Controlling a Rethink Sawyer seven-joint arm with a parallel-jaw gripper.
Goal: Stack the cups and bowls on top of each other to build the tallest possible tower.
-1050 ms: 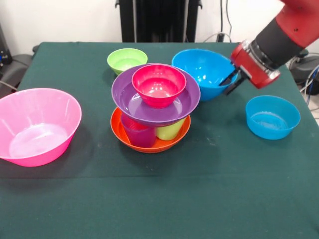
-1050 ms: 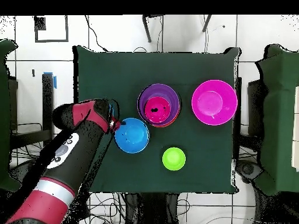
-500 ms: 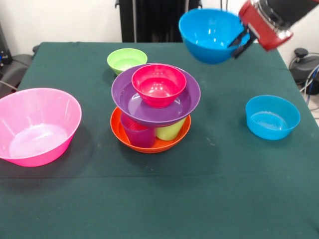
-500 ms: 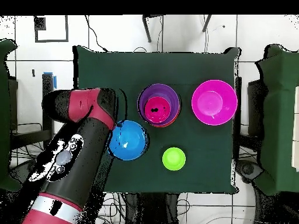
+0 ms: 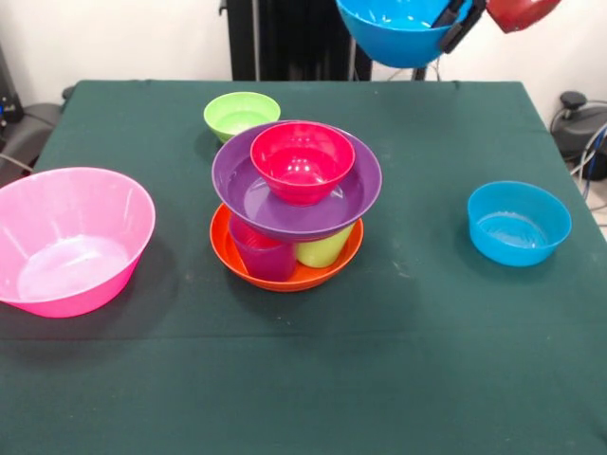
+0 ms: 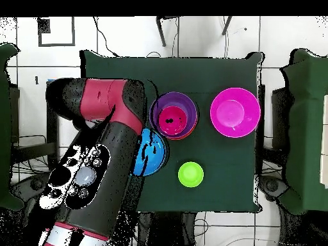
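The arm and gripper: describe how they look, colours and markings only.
From overhead, the arm is a thick, rounded tube, deep red at its upper links and black along the long middle section, with a white band near the base. White and grey round markings sit on the black part. In the front view, the gripper shows a red housing with dark, slim fingers.

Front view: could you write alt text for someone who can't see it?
A gripper holds a big blue bowl high above a green table. Below, a red bowl tops a purple bowl, cups and an orange bowl; pink, green and light blue bowls sit apart.
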